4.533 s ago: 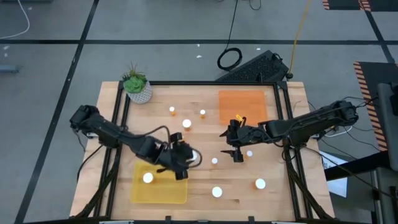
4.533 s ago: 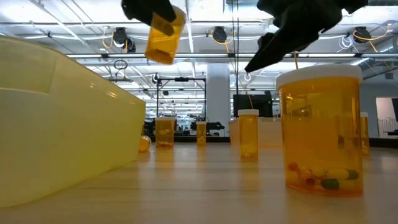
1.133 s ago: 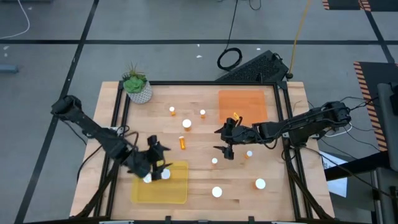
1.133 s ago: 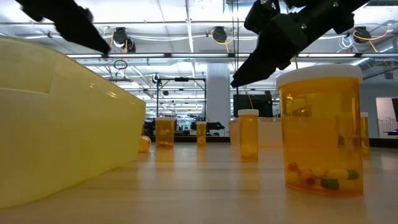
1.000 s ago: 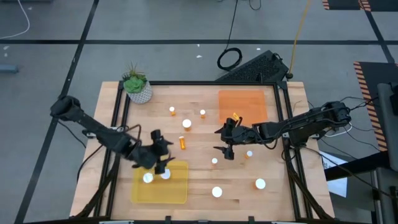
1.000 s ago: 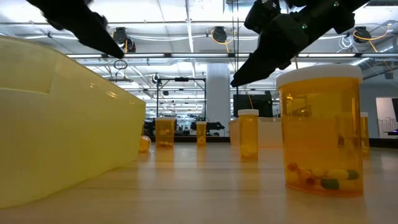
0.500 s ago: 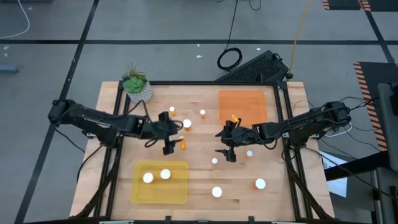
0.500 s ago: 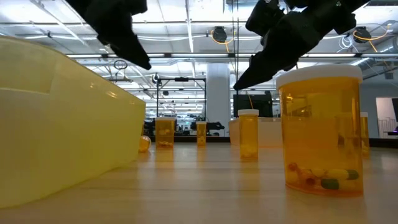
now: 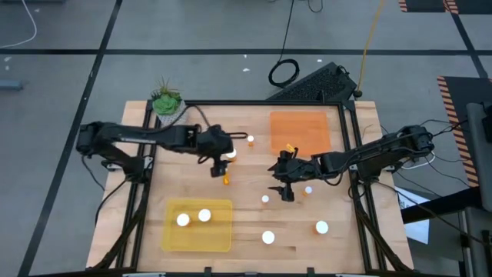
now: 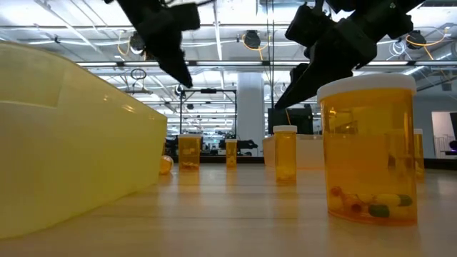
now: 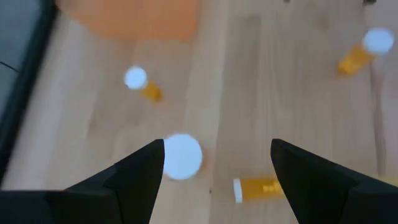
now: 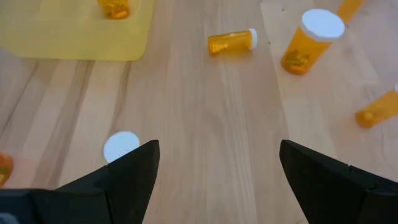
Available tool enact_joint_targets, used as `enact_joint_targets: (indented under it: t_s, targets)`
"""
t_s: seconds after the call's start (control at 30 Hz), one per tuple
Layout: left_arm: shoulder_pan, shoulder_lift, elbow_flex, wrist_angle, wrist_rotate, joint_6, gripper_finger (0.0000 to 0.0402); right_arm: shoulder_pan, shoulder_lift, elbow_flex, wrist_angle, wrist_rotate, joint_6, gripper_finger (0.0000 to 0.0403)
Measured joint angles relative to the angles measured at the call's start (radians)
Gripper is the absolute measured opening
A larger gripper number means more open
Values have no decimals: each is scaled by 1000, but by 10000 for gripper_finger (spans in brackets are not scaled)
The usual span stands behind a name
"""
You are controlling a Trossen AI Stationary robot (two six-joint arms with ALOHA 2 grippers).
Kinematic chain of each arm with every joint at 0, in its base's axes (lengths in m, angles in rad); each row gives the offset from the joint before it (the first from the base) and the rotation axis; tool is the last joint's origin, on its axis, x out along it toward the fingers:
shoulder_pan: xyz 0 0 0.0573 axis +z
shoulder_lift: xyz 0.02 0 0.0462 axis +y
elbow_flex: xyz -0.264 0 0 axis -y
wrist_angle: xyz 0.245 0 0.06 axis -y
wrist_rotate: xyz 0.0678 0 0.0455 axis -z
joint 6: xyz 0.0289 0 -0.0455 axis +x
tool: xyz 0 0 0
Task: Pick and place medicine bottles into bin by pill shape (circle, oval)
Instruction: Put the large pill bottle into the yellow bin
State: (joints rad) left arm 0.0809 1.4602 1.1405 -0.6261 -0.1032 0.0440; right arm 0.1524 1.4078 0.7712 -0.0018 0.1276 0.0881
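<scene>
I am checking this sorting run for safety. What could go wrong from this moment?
The open left gripper hovers among a lying bottle and a wide-capped bottle; coming down, a finger might tip the standing one or roll the lying one away. The open right gripper hangs near a small bottle and could knock it.

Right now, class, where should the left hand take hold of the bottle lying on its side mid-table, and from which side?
Grip the lying bottle across its orange barrel, likely coming straight down. It lies flat with its round sides free, while the cap end is small. The open left hand is nearby.
</scene>
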Motion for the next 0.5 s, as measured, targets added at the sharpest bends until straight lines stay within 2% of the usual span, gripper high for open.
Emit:
enact_joint_targets:
  t_s: [0.2, 0.5]
  targets:
    - [39, 77, 19, -24, 26, 56, 306, 0, 0, 0, -29, 0, 1, 325]
    - [102, 150, 18, -12, 51, 90, 355, 0, 0, 0, -34, 0, 9, 325]
